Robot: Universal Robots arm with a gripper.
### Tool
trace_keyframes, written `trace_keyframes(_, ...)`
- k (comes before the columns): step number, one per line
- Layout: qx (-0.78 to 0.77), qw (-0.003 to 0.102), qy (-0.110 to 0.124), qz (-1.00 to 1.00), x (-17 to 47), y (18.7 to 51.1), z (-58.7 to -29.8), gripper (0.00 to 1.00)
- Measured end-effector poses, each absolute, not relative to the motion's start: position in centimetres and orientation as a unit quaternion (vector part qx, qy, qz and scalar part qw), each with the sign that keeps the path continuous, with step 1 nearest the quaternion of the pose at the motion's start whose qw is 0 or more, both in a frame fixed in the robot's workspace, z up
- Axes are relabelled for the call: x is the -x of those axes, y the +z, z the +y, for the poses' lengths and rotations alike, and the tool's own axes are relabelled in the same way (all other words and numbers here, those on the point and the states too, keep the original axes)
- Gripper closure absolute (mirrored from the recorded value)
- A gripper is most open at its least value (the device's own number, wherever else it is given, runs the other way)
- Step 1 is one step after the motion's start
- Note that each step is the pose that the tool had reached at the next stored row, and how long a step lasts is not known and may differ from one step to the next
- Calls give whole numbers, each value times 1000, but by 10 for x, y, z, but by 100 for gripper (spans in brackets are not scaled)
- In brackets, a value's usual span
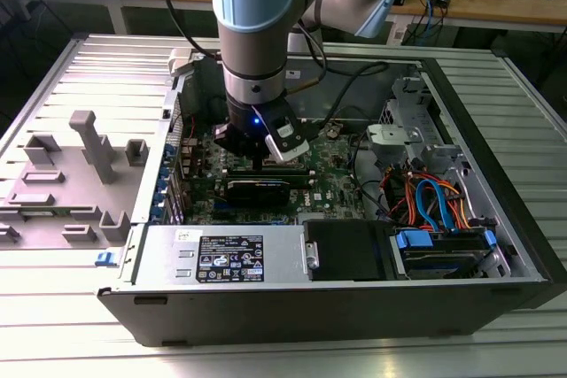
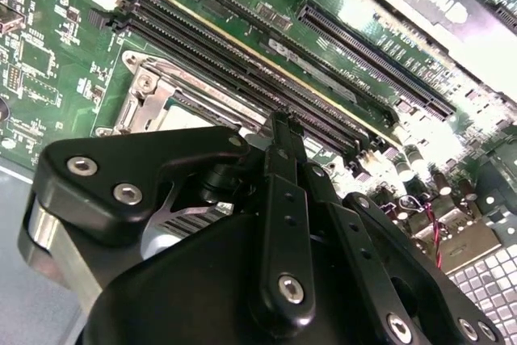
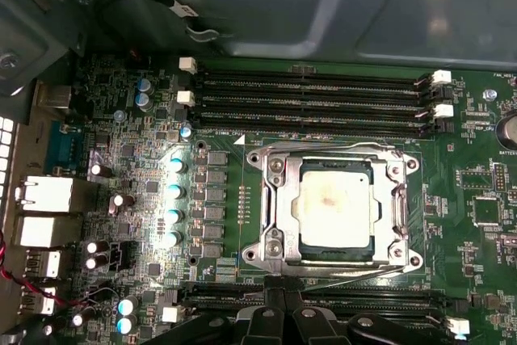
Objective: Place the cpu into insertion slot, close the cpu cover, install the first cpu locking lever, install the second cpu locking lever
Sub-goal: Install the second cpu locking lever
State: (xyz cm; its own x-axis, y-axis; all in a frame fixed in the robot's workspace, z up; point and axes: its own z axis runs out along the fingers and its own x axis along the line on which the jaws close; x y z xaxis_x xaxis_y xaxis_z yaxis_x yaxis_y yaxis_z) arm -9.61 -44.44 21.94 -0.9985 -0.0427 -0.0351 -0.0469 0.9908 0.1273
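Gripper (image 3: 281, 300) is down inside the open PC case (image 1: 496, 219), sitting right at the edge of the cpu socket, and its black fingers (image 2: 283, 167) look pressed together with nothing pinched between them, at least as far as both wrist views show. In the first wrist view the cpu (image 3: 335, 204) is already seated in the socket, dull silver top facing up, and the cpu cover (image 3: 396, 199) lies closed around it as a silver frame, with the chip showing through the cut-out. Fingertips are just beside the socket's edge, on the side facing a long black expansion slot (image 3: 323, 300), not touching the chip itself. On the far side of the socket from the gripper run the black memory slots (image 3: 315, 103) with white clips at their ends. A thin lever (image 3: 363, 274) lies along the near edge of the socket; can't tell if it's hooked. Writing-wise, there's a white triangle mark by one socket corner, and a label on the power supply (image 1: 226, 258) in the exterior view that's too small to read. Motherboard (image 3: 468, 240) is green. Case lies on its side on a ribbed grey metal table (image 1: 53, 307), with grey fixture blocks (image 1: 89, 143) at the exterior view's left and a wooden workbench (image 1: 496, 2) behind.
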Motion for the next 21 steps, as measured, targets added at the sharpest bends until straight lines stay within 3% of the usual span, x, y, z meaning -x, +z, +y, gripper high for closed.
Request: trace_keyframes(21, 22, 16, 74, 997, 102, 214, -446, 89)
